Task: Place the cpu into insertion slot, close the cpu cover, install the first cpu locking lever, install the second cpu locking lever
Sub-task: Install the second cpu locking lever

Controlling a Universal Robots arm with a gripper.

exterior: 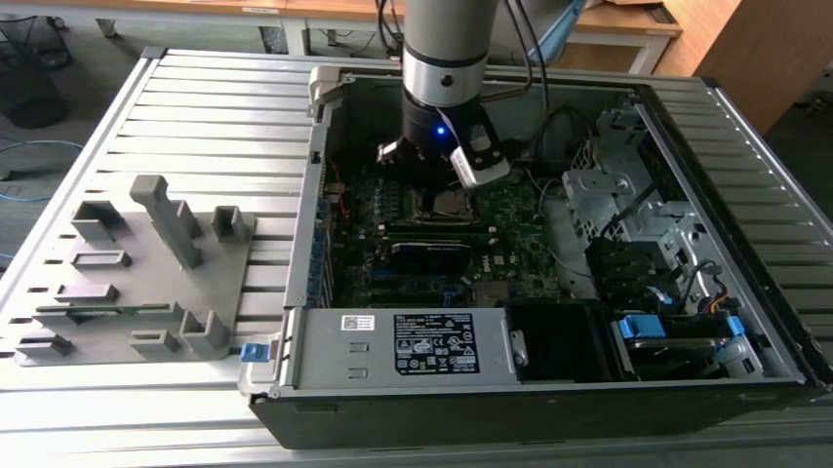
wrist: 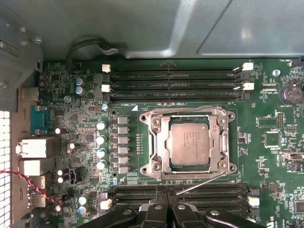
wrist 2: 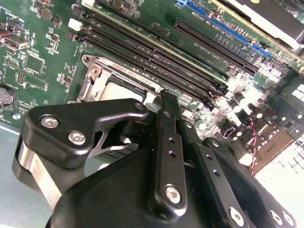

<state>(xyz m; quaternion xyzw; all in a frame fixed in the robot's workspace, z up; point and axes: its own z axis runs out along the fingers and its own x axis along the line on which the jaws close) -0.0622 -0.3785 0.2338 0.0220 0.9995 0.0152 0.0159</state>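
Closest, the tool [wrist: 165, 197] had its fingers pressed together with nothing between them, just beside the insertion slot [wrist: 189, 142], where the cpu [wrist: 190, 144] lay seated with the cpu cover [wrist: 159, 142] closed around it, and beyond ran the memory slots [wrist: 173, 85].

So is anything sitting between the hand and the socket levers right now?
Nothing visible stands between them. In the first wrist view the hand sits over the memory slots beside the socket, with the cpu seated and the cover down around it. A thin lever runs slantwise from the hand toward the socket's corner, over the edge of the memory slots.
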